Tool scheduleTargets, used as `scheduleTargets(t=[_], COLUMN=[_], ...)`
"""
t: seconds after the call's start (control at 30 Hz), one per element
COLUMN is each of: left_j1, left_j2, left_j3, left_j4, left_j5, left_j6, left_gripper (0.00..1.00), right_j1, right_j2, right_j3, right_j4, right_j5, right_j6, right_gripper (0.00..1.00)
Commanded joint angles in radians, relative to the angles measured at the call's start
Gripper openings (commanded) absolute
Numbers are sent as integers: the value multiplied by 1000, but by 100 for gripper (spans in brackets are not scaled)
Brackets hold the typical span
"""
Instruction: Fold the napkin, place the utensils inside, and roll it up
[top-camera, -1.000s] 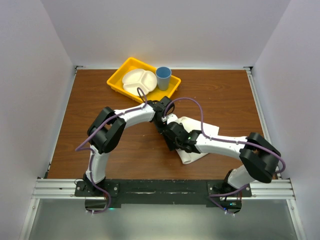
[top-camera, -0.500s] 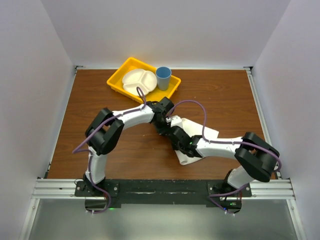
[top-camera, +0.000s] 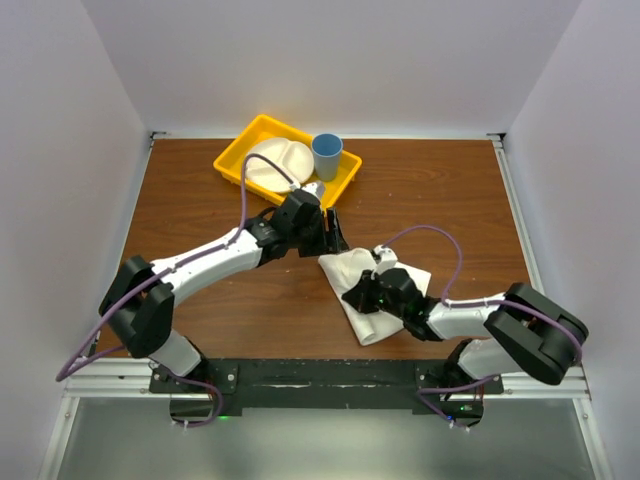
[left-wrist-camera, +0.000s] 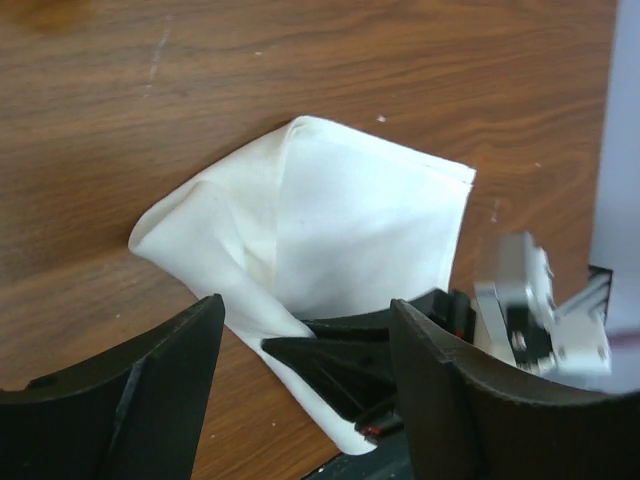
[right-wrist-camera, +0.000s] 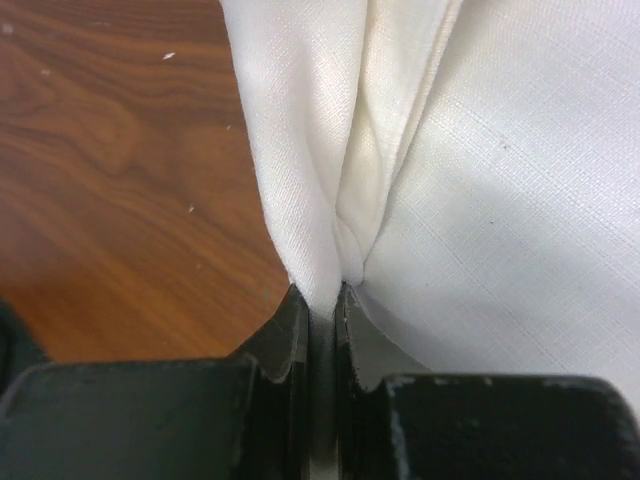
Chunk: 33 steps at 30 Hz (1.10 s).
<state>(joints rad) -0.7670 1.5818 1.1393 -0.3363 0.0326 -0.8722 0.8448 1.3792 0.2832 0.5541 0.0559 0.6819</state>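
Note:
The white napkin (top-camera: 385, 275) lies crumpled on the brown table, right of centre, and shows in the left wrist view as a loosely folded cloth (left-wrist-camera: 340, 220). My right gripper (top-camera: 358, 297) is at its near-left side. In the right wrist view that gripper (right-wrist-camera: 322, 297) is shut on a pinched-up fold of the napkin (right-wrist-camera: 480, 170). My left gripper (top-camera: 330, 232) hovers just beyond the cloth's far-left corner. Its jaws (left-wrist-camera: 305, 310) are open with nothing between them, and the cloth and the black right gripper lie ahead of them. The utensils are hidden or out of view.
A yellow tray (top-camera: 232, 160) stands at the back, holding a white divided plate (top-camera: 275, 160) and a blue cup (top-camera: 326, 155). White walls close in the table on the left, right and back. Purple cables loop over both arms.
My left gripper has opened, let the napkin go and pulled back toward the tray. My right gripper has shut on a fold of the napkin and drawn it nearer.

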Motion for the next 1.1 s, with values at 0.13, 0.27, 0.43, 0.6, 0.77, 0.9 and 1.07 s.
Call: scheduleTargets(t=[0.13, 0.27, 0.43, 0.6, 0.77, 0.9, 1.07], left_j1=[-11, -28, -60, -63, -61, -58, -40], left_j2=[-114, -91, 10, -67, -201, -337, -462], left_j3=[-239, -320, -322, -403, -430, -470, -524], left_j4=[370, 565, 658, 704, 564, 475, 390], left_j5=[212, 334, 346, 223, 84, -20, -92], left_j6=[116, 44, 27, -7, 42, 55, 67], left_gripper=[48, 39, 29, 23, 22, 21, 21], right_j1=[-88, -105, -142, -164, -164, -145, -99], right_j2=[-98, -150, -149, -31, 240, 438, 469], right_j3=[-188, -223, -271, -198, 4, 187, 397], right_j4=[87, 64, 112, 161, 308, 255, -14], right_j5=[-203, -183, -223, -313, -564, -677, -706], right_j6=[220, 258, 286, 165, -2, -70, -208], right_gripper=[0, 0, 0, 0, 0, 0, 0])
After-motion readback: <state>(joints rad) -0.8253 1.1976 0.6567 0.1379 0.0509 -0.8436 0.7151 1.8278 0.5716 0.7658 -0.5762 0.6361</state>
